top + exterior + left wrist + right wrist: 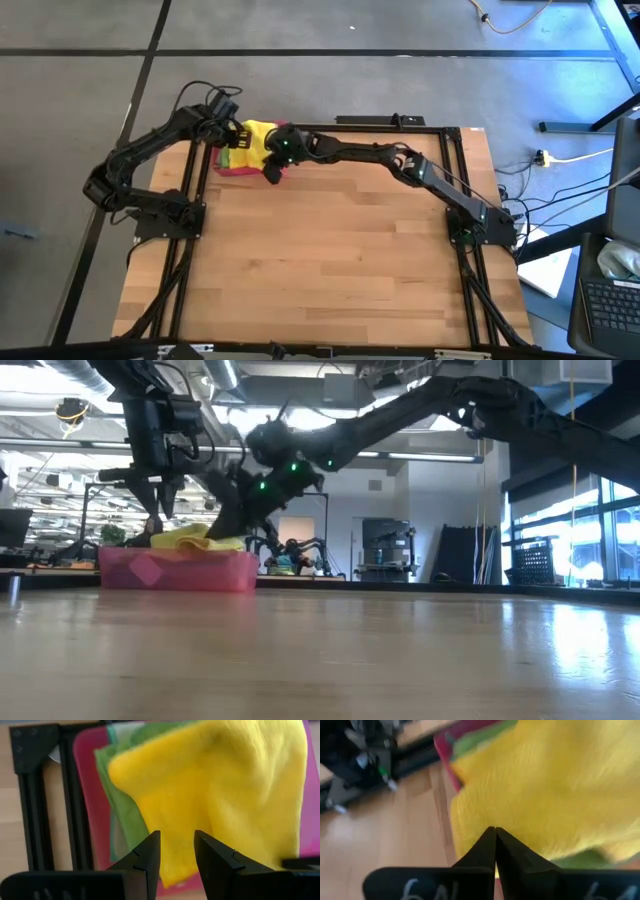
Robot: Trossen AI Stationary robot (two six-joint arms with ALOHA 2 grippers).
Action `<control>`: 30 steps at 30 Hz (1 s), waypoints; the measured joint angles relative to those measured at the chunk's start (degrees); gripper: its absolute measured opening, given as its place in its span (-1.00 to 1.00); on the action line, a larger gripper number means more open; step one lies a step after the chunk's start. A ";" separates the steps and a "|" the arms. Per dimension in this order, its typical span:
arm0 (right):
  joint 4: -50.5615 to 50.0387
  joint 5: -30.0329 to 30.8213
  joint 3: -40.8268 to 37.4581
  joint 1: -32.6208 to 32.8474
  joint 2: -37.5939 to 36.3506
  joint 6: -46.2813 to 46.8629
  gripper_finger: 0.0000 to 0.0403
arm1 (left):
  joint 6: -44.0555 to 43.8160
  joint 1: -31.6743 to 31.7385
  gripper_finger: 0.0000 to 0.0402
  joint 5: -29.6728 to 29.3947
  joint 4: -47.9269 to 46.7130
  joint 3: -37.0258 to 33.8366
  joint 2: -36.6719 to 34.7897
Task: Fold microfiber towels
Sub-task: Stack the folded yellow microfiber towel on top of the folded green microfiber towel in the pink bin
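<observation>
A pink-red tray stands at the table's far left and holds a pile of microfiber towels. A yellow towel lies on top, with green ones under it. The yellow towel's edge hangs over the tray's rim. My left gripper hovers open above the yellow towel, both fingers clear of the cloth. My right gripper is shut, its tips on the yellow towel at the tray's right part. My right gripper has its two fingertips closed together on the yellow towel near its overhanging edge. It comes slanting down from the table's right. The fingers hide how much cloth lies between them. The towel rests on the pile in the tray.
Black frame rails run just left of the tray, beside the left arm's base. The wooden tabletop stretches from the tray toward the near and right edges.
</observation>
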 joint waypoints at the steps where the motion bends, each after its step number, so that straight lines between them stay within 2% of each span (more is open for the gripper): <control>1: -0.02 -0.66 -0.02 0.00 0.59 0.17 -0.94 | 0.01 -0.46 -0.45 0.04 -0.58 0.00 0.00; 5: -0.21 -0.83 -0.06 0.00 1.67 -0.77 -0.91 | 0.30 -2.35 -0.45 1.03 -1.29 -0.01 0.02; 8: -1.42 2.73 -0.04 0.02 1.67 -2.12 -0.93 | 1.60 -3.65 -0.45 0.64 -1.30 0.01 0.35; 15: -17.54 10.40 3.52 -2.05 1.59 -7.63 -0.96 | 3.74 -4.63 -0.45 0.22 -1.36 0.01 2.88; 17: -19.49 7.75 3.83 -2.63 1.69 -7.29 -0.95 | 3.78 -4.63 -0.45 0.20 -0.93 0.01 3.69; 23: -19.62 6.59 4.28 -2.80 1.74 -4.54 -0.95 | 5.09 -5.05 -0.45 0.13 -1.11 0.01 6.34; 27: -21.98 -0.43 6.43 -2.80 1.83 -4.18 -0.94 | 5.13 -6.06 -0.45 0.33 -0.84 0.01 7.75; 30: -26.18 -2.12 9.53 -2.76 1.81 -3.21 -0.94 | 7.48 -6.71 -0.45 -2.37 -0.88 0.01 9.29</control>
